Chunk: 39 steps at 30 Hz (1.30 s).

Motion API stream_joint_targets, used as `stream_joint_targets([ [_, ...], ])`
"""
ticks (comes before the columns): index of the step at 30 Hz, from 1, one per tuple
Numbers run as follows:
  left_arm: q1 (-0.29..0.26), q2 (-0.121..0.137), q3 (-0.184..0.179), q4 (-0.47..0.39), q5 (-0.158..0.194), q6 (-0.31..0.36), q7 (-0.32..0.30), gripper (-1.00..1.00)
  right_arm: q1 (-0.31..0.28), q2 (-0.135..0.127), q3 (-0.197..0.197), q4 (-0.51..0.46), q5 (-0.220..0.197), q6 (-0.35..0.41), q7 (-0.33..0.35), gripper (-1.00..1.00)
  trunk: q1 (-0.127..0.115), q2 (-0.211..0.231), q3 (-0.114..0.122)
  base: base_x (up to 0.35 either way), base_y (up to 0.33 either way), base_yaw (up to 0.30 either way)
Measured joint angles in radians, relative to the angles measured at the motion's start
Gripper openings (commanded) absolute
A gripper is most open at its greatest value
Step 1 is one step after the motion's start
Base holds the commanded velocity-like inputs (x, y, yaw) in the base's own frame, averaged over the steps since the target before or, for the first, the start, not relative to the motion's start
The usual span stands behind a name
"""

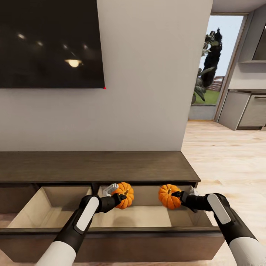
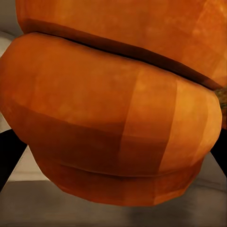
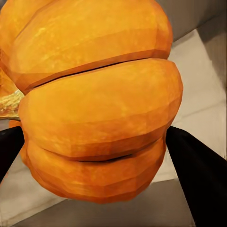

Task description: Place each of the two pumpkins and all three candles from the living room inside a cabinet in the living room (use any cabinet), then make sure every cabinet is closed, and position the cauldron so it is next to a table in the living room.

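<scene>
Left pincer [image 1: 123, 197] clenched on dark-stemmed pumpkin [image 1: 125, 193], right pincer [image 1: 178, 195] clenched on yellowish-stemmed pumpkin [image 1: 168, 196]; both held above open drawer [image 1: 111, 216] of dark brown cabinet [image 1: 92, 166]

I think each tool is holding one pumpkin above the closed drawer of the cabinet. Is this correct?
Not quite: the drawer is open, not closed. The head view shows it pulled out of the cabinet, its pale inside visible. The rest holds: the left tool is holding one pumpkin and the right tool the other pumpkin, both above that drawer.
</scene>
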<state>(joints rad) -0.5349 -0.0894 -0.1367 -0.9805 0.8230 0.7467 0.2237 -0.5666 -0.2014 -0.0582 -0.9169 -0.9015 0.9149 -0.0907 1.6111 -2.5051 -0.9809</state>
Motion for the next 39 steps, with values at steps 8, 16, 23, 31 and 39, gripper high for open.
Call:
stream_joint_targets([
  [8, -0.001, -0.007, -0.004, 0.009, -0.002, -0.002, 0.004, -1.00, -0.014, 0.049, 0.016, 0.011, 0.001, -0.003, -0.074, -1.00, 0.000, 0.000, 0.000, 0.000, 0.000, 0.000],
  [16, -0.002, -0.018, -0.014, 0.012, -0.001, -0.002, 0.005, -1.00, -0.032, 0.053, 0.042, 0.031, 0.049, -0.038, -0.101, -1.00, 0.000, 0.000, 0.000, 0.000, 0.000, 0.000],
  [23, -0.001, -0.018, -0.019, 0.012, -0.002, -0.002, 0.003, -1.00, -0.063, 0.067, 0.047, 0.101, 0.062, -0.073, -0.115, -1.00, 0.000, 0.000, 0.000, 0.078, -0.051, 0.000],
  [31, -0.002, -0.018, -0.023, 0.012, -0.002, -0.002, 0.003, -1.00, -0.065, 0.074, 0.047, 0.107, 0.067, -0.077, -0.115, -1.00, 0.000, 0.000, 0.000, 0.079, -0.031, 0.000],
  [39, -0.001, -0.017, -0.024, 0.010, -0.001, -0.002, 0.003, -1.00, -0.065, 0.074, 0.047, 0.107, 0.066, -0.077, -0.115, -1.00, 0.000, 0.000, 0.000, 0.018, -0.001, 0.000],
])
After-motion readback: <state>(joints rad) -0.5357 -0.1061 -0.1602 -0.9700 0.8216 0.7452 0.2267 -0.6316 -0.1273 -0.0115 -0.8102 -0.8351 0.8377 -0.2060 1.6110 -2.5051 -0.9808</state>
